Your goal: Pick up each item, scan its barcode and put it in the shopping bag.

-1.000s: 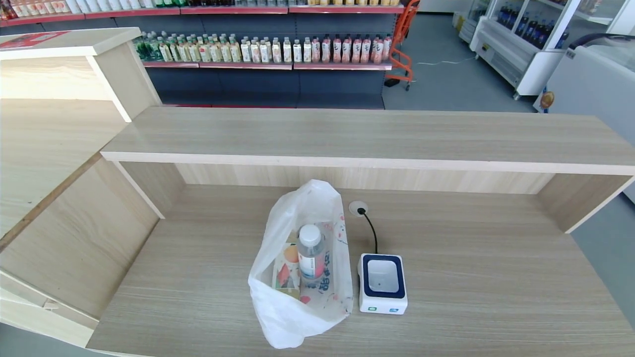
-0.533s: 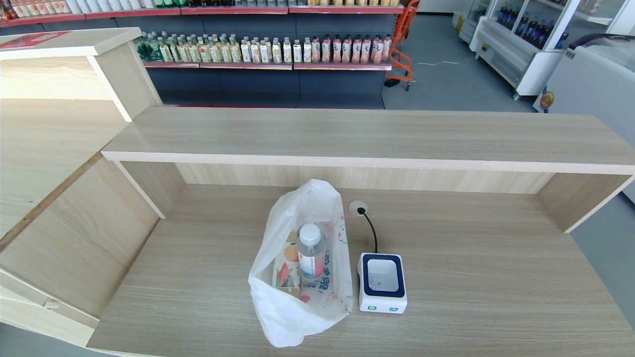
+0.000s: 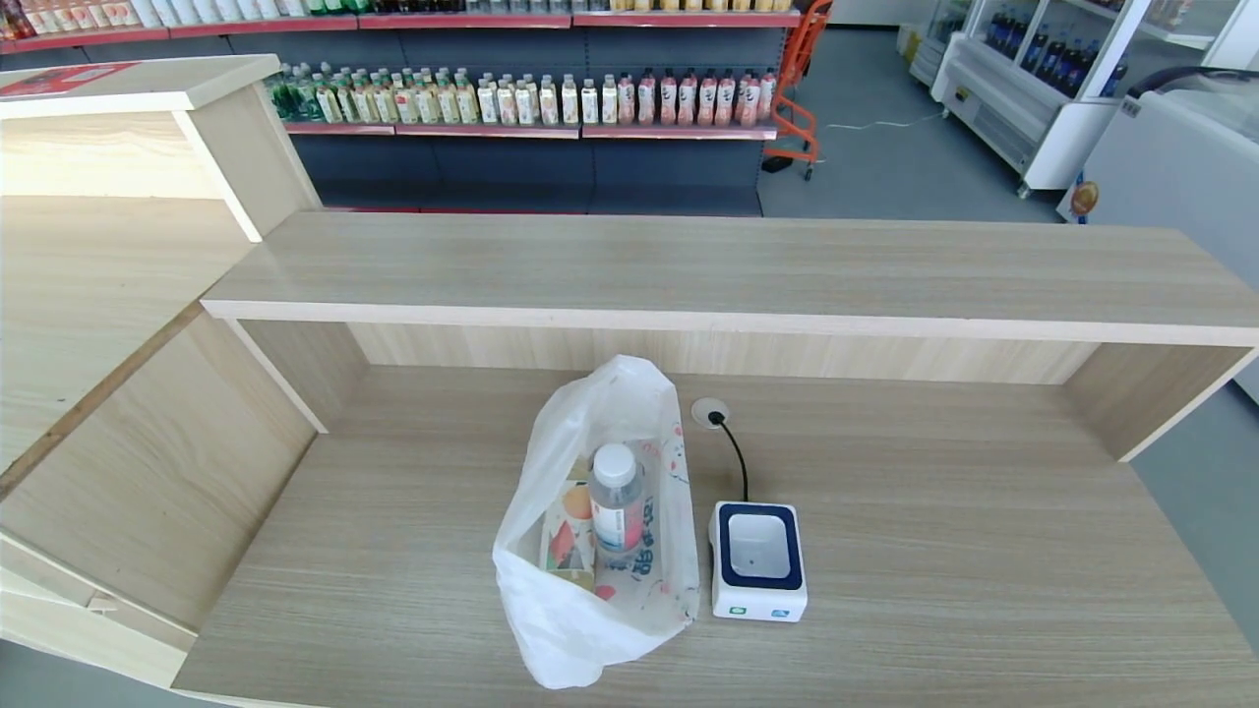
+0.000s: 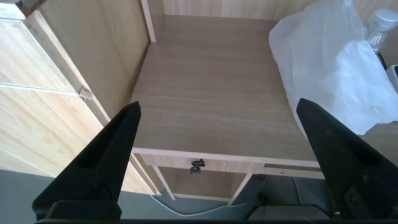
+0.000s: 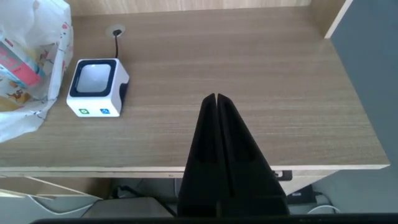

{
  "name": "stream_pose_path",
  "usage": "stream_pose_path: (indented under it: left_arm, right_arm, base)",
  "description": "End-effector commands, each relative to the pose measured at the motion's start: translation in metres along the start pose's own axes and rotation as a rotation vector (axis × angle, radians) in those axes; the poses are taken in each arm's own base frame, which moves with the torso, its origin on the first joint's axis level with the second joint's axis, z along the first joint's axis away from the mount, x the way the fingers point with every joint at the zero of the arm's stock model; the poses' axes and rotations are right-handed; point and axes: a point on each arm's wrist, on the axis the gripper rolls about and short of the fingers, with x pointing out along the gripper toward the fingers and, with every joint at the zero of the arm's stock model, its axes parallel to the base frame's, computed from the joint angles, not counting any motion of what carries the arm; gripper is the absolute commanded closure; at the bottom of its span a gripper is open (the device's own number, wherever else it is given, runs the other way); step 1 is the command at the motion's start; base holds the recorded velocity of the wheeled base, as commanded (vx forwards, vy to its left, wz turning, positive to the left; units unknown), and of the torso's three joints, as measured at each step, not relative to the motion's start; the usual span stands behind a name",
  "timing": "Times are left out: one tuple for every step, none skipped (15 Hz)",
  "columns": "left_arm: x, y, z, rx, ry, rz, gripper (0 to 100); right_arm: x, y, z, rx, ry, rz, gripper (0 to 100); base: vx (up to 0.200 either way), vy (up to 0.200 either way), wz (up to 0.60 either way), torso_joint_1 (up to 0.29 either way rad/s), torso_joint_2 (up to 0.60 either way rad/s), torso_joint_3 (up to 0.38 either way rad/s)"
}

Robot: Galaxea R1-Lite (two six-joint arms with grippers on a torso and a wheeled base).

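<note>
Finding the shopping bag (image 3: 580, 629) sitting on the counter (image 3: 934, 551), well ahead of both sets of jaws, mouth gaping upward. Noting a white-capped bottle (image 3: 618, 511) standing upright inside it, with a fruit-printed carton (image 3: 569, 536) leaning just beside the bottle on the side nearer the left jaws. Seeing the scanner (image 3: 757, 560) resting just beside the bag, on the side nearer the right jaws, window facing up, a black cable (image 3: 736, 462) running away from the jaws to a round grommet (image 3: 709, 411) in the counter. Showing the left gripper (image 4: 219, 106) spread wide, gripping nothing, hanging back at the counter's near edge, the bag lying ahead and off beyond the finger nearer the other arm. Showing the right gripper (image 5: 216, 99) pressed fully together, nothing between the fingers, likewise hanging back at the near edge, the scanner and bag lying ahead and off toward the left arm's side. Rising beyond everything, farthest from the jaws, a raised wooden ledge (image 3: 728, 270), with store shelves (image 3: 521, 98) of drinks lining the room behind.
</note>
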Motion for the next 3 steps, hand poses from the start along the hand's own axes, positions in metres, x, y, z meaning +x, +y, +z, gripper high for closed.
stream_pose_path:
  left_arm:
    - [0.0000,0.0000,0.0000,0.000,0.000,0.001,0]
    - [0.0000,0.0000,0.0000,0.000,0.000,0.001,0]
    - [0.0000,0.0000,0.0000,0.000,0.000,0.001,0]
  right_arm:
    - [0.0002,0.0000,0.0001,0.001,0.002,0.000,100]
    - [0.0002,0.0000,0.0001,0.004,0.002,0.000,100]
    - [0.0002,0.0000,0.0001,0.007,0.002,0.000,100]
  base:
    - [0.000,0.000,0.00,0.000,0.00,0.000]
    - [0.000,0.000,0.00,0.000,0.00,0.000]
    - [0.000,0.000,0.00,0.000,0.00,0.000]
